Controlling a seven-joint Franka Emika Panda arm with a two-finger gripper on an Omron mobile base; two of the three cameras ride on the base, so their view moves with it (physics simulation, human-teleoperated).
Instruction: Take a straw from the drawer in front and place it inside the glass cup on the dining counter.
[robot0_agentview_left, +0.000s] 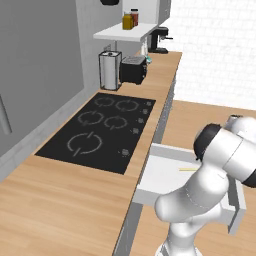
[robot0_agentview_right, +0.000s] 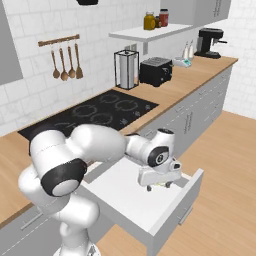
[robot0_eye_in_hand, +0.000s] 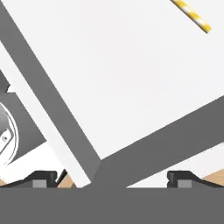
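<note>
drawer (robot0_agentview_right: 125, 195): matt smooth white inside | table (robot0_agentview_left: 60, 210): light wood grain | cooktop (robot0_agentview_left: 100, 130): glossy black glass | toaster (robot0_agentview_right: 156, 71): black, slightly shiny

text: none legible | labels/brands: none | nums/signs: none | jars (robot0_agentview_right: 155, 20): too small to read

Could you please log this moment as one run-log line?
stage: reaching for straw | drawer: open | straw: lying in drawer, not held | gripper: open, above drawer, empty
</note>
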